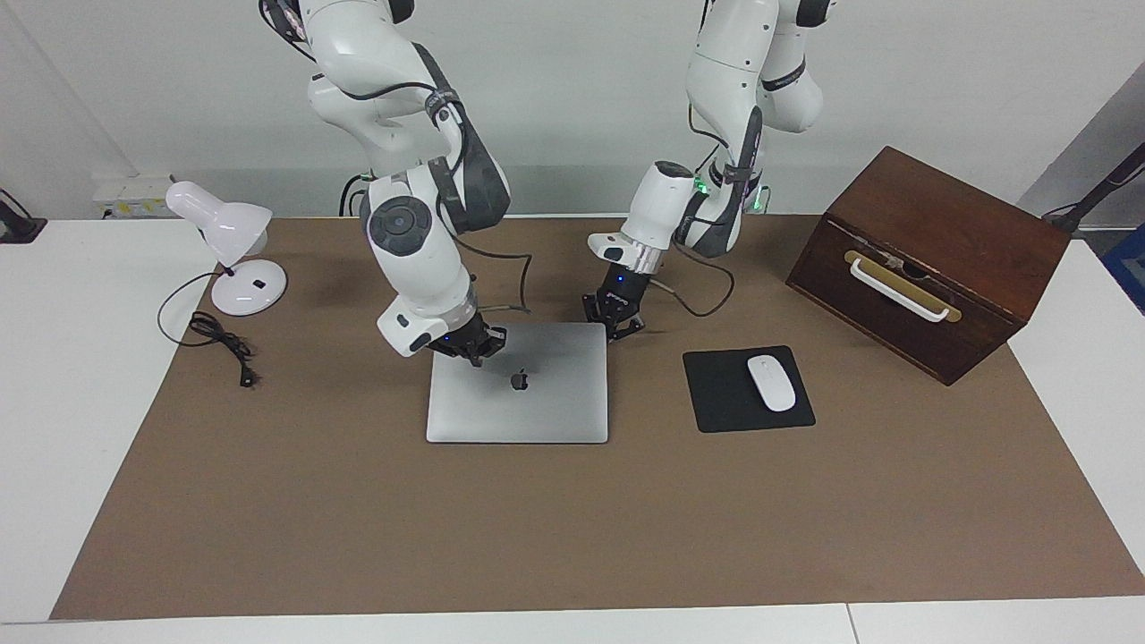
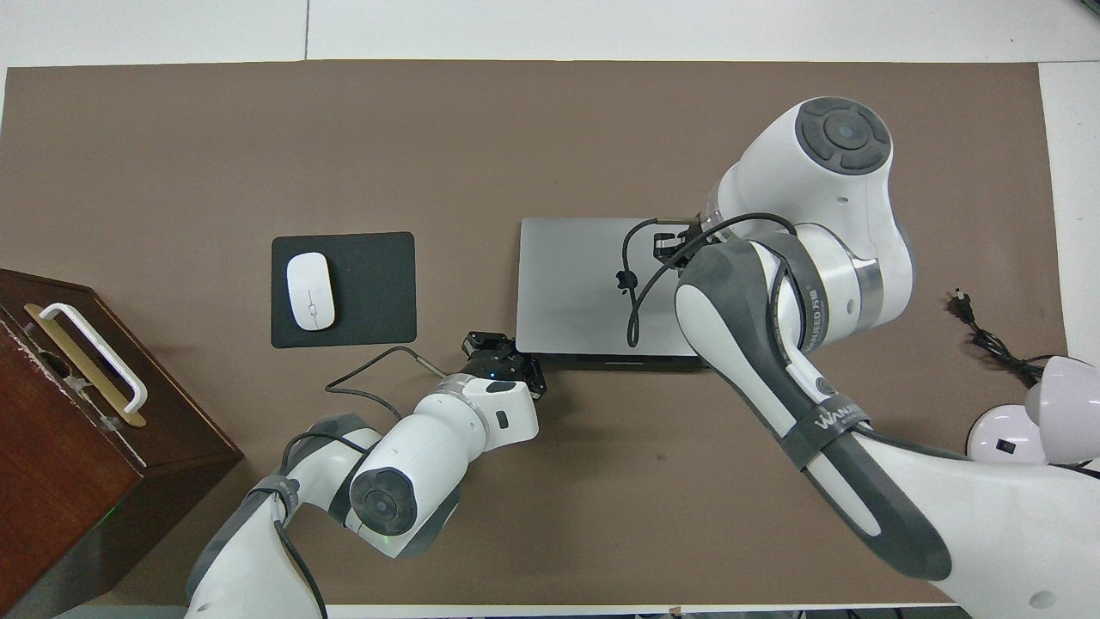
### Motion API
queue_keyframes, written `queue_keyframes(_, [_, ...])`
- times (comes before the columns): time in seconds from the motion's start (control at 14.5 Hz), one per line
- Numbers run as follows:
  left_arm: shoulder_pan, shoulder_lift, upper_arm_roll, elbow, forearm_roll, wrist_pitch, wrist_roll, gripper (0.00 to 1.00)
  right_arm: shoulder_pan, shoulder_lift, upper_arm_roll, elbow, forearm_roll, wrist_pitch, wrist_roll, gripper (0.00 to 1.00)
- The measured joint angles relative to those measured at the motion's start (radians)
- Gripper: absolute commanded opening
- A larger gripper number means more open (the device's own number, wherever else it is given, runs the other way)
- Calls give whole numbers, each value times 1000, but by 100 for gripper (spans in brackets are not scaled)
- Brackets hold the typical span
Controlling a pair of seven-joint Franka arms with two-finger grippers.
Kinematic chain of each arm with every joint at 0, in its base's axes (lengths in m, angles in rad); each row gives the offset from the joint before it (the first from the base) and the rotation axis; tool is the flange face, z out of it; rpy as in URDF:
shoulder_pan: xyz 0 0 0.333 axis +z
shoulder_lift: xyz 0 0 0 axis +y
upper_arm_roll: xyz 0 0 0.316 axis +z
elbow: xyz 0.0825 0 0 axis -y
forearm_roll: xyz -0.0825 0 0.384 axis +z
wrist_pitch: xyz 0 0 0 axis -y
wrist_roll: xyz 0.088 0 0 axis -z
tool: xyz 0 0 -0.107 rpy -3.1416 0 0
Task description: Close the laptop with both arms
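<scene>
White mouse [image 1: 771,382] on black pad [image 1: 716,394], wooden box [image 1: 939,233], desk lamp [image 1: 228,234]

Wooden box [image 2: 103,430] cut by overhead edge; lamp [image 2: 1053,413] likewise, seemingly.

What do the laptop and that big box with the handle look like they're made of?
The laptop: seemingly metal, matte silver-grey, with an even soft sheen on its shut lid. The box: apparently dark-stained wood, slightly glossy, reddish-brown; its handle looks like white plastic on a brass-coloured plate.

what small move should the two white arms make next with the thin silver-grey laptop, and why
Probably lift both clear. The thin silver-grey laptop already lies shut and flat on the brown mat. The right gripper, shut, sits low over its lid; the left gripper, shut, is at its corner nearest the robots. Nothing seems left to press.
</scene>
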State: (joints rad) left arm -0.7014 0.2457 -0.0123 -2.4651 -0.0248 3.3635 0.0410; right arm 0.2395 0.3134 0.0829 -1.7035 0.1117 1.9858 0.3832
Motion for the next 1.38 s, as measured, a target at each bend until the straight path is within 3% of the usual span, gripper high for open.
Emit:
queue_keyframes(0.07, [0, 0, 0, 0, 0, 0, 0, 0, -4, -7, -2, 5, 0, 0, 0, 7])
queue_keyframes(0.21, [0, 0, 0, 0, 0, 0, 0, 0, -22, -22, -2, 11, 0, 20, 0, 85])
queue_keyframes(0.28, [0, 0, 0, 0, 0, 0, 0, 0, -33, -29, -3, 13, 0, 49, -3, 100])
queue_keyframes(0.48, [0, 0, 0, 0, 0, 0, 0, 0, -77, -41, -4, 15, 0, 111, -103, 100])
queue_keyframes(0.89, [0, -1, 1, -1, 0, 0, -1, 0, -143, -65, -16, 17, -32, 115, -251, 100])
queue_keyframes(1.38, [3, -39, 6, -26, -1, -47, -4, 0, -152, -90, -14, 19, -211, 110, -278, 100])
